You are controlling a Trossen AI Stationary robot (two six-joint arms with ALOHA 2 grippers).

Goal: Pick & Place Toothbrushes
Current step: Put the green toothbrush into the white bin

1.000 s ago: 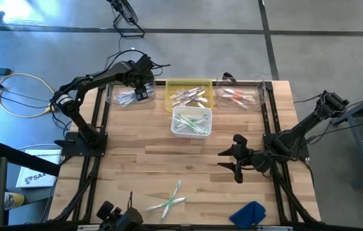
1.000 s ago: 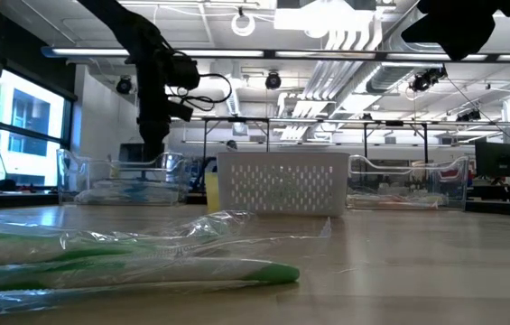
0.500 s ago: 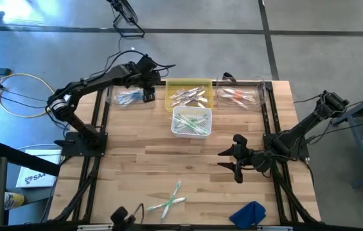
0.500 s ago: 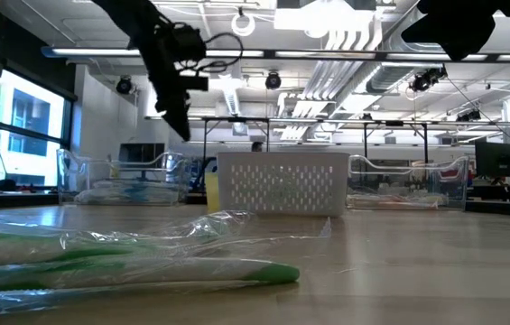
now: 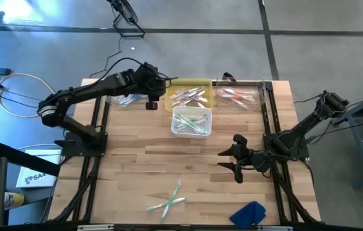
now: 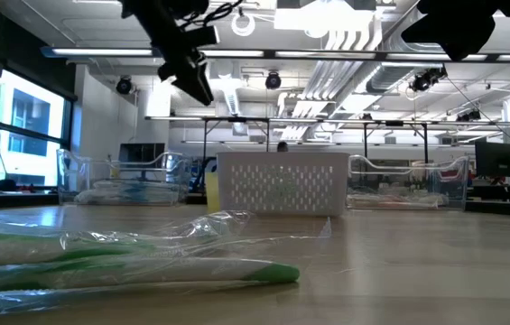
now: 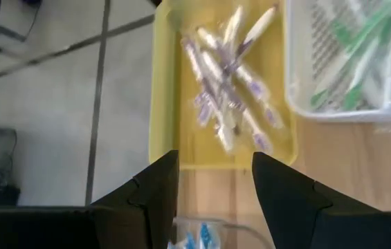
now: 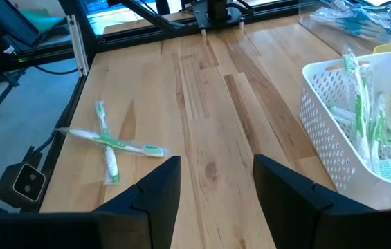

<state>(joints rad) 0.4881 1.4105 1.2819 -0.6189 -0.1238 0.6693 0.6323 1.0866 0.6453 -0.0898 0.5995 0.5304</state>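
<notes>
Two green toothbrushes in clear wrappers lie crossed on the table near its front edge, also in the right wrist view and close in the low view. My left gripper hangs open and empty in the air at the far left, between the clear left bin and the yellow tray; its wrist view looks down on the tray's purple toothbrushes. My right gripper waits open and empty above the table's right half, with its fingers apart.
A white basket of green toothbrushes stands in front of the yellow tray. A clear right bin holds red ones, the left bin blue ones. A blue cloth lies at the front right. Bare wood lies between basket and loose toothbrushes.
My left gripper has risen out of the clear left bin and swung toward the table's right, up to the yellow tray's near left corner. It has tipped from pointing down to slanting forward. It stays open and carries nothing.
</notes>
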